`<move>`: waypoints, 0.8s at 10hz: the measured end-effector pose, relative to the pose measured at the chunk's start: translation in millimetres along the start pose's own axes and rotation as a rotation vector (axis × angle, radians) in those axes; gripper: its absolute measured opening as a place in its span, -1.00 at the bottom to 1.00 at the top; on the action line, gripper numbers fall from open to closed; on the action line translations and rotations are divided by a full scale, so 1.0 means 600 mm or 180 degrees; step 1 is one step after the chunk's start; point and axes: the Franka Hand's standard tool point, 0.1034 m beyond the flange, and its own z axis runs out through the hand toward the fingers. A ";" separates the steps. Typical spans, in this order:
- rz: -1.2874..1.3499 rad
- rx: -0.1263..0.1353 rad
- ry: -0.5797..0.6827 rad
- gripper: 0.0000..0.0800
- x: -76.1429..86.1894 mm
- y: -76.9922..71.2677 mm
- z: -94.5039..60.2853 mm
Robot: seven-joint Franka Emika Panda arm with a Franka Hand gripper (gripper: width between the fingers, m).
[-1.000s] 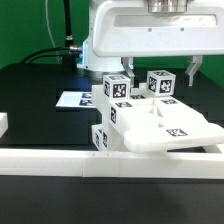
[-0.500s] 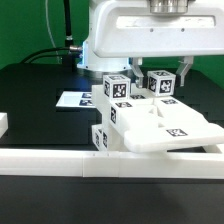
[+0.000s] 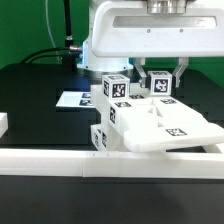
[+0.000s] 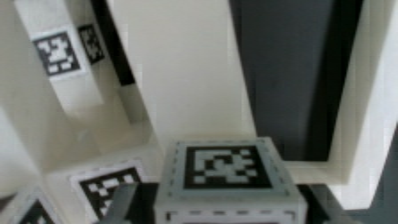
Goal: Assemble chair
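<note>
**Gripper closed around a tagged cube**

Nearest: the border rail [image 3: 60, 163] runs along the table's front edge. Just behind it sits the chair [image 3: 150, 125], part-built, its flat slab resting against the rail, probably to brace it. Behind that a small cube sits on top of the assembly. The gripper [image 3: 160, 74] straddles that cube; the fingers are clamped on it. Far back, the marker board [image 3: 72, 100] lies flat.
</note>
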 end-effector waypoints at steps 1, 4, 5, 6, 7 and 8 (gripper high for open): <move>0.0394 0.0001 0.0001 -0.33 -0.001 -0.005 0.000; 0.1459 0.0013 0.0000 -0.33 -0.001 -0.011 0.001; 0.1635 0.0014 -0.0001 -0.33 -0.001 -0.011 0.001; 0.1865 0.0014 -0.0002 -0.33 -0.001 -0.012 0.001; 0.2051 0.0014 -0.0002 -0.33 -0.001 -0.012 0.001; 0.2318 0.0024 -0.0008 -0.33 -0.002 -0.013 0.001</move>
